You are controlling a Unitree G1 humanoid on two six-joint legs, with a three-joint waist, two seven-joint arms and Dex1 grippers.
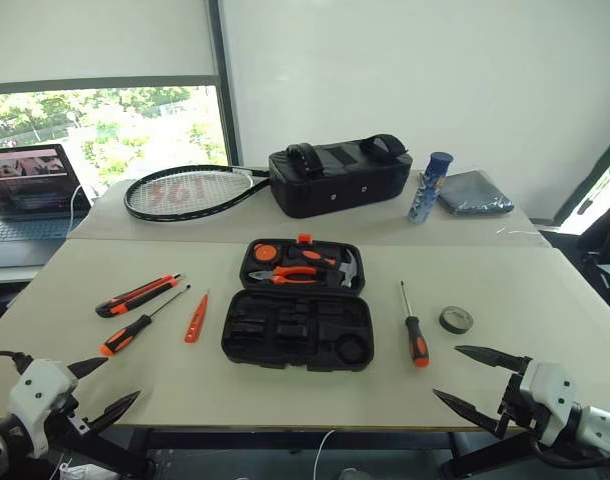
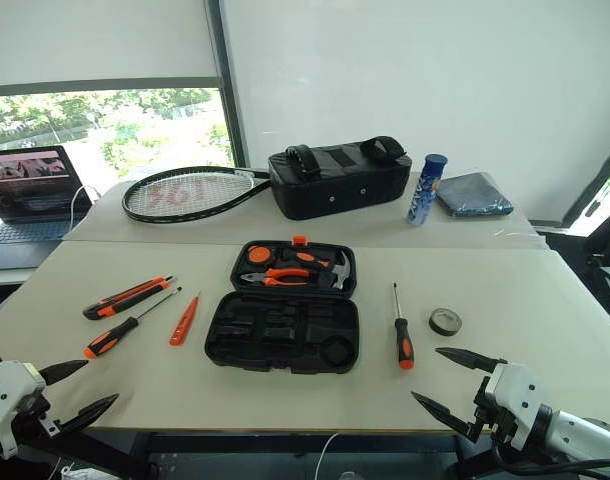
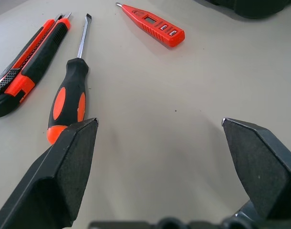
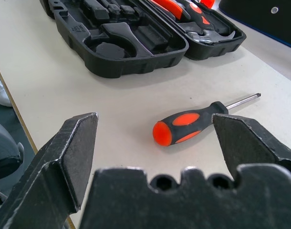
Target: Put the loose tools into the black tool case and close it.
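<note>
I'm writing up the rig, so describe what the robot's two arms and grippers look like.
Each arm ends in a white wrist housing. The left gripper and right gripper each have two black, tapered, pointed fingers. The wrist views show flat, dark, matte pads. Black cables run along both wrists.

Two long screwdrivers (image 1: 140, 326) (image 1: 413, 328), one tester screwdriver (image 1: 196, 317), one utility knife (image 1: 137, 294), one tape roll (image 1: 456, 319), one open tool case (image 1: 297, 328), one racket (image 1: 190, 191), one laptop (image 1: 30, 192).

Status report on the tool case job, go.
Left claw and right claw open, empty. Black tool case open; utility knife, two screwdrivers, tester, tape roll loose on table. Nothing blocking.
</note>
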